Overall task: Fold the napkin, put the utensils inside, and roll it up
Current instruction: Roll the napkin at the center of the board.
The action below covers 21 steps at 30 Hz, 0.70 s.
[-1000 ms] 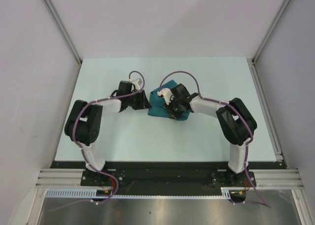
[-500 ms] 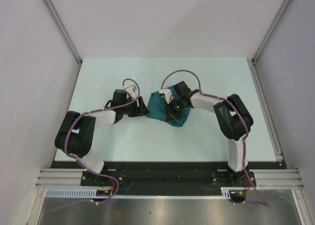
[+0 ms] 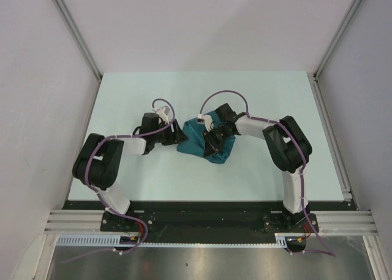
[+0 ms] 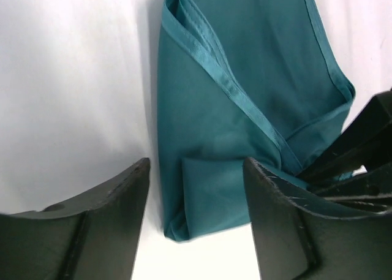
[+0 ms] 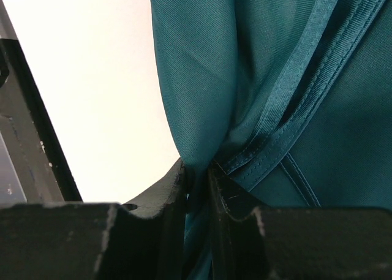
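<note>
Partly covered by the right claw (image 5: 197, 185) pinching it, the napkin (image 4: 257, 65) bunches.

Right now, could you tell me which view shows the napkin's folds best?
The left wrist view: the napkin shows its hems and layers plainly. The right wrist view shows one pinched fold close up; the top view, a small bundle.

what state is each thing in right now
napkin, folded in layers, lying on the table, one edge pinched
left gripper, open, fingers either side of napkin corner
right gripper, shut on napkin
fork, not in sight
</note>
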{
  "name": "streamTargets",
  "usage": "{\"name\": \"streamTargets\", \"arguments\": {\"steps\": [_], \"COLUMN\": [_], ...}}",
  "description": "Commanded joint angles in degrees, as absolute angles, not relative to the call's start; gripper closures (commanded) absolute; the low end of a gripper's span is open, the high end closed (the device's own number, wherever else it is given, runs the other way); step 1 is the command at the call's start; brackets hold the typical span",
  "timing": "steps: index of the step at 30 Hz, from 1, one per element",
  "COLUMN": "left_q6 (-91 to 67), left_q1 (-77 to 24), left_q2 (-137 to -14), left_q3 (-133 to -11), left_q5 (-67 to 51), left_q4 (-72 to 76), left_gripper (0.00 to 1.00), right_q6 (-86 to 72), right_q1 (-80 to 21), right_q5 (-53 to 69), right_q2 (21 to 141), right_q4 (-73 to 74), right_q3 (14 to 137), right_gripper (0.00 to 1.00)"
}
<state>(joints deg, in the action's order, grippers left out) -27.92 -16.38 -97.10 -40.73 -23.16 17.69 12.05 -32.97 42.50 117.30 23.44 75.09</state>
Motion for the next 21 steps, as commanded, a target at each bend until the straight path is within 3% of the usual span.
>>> {"name": "streamTargets", "arguments": {"steps": [1,11,16,17,19,21], "left_q6": [-28.12,-28.48,-27.60,-27.25,-26.64,-26.37], "left_q1": [-16.35,-17.49,-17.84,-17.84,-17.84,-17.84], "left_q2": [-100.11,-99.84,-99.58,-99.41,-99.23,-99.05], "left_q3": [-41.66,-38.50,-37.44,-37.27,-37.27,-37.44], "left_q5": [-24.08,-29.79,-30.76,-30.76,-30.32,-29.54], "left_q4": [18.37,19.95,18.63,18.20,17.41,16.35], "left_gripper": [0.35,0.58,0.85,0.95,1.00,1.00], "right_q6": [11.60,11.08,10.37,10.28,9.93,9.41], "right_q1": [-34.28,-33.05,-32.08,-31.82,-31.73,-31.55], "right_q5": [41.13,42.97,45.00,45.35,45.70,45.44], "right_q2": [121.29,121.82,121.82,121.21,120.15,117.87], "right_q4": [32.17,31.20,30.85,30.85,30.76,30.67], "right_q3": [71.90,71.89,71.98,72.07,72.16,72.68], "right_gripper": [0.78,0.78,0.78,0.77,0.75,0.65]}}
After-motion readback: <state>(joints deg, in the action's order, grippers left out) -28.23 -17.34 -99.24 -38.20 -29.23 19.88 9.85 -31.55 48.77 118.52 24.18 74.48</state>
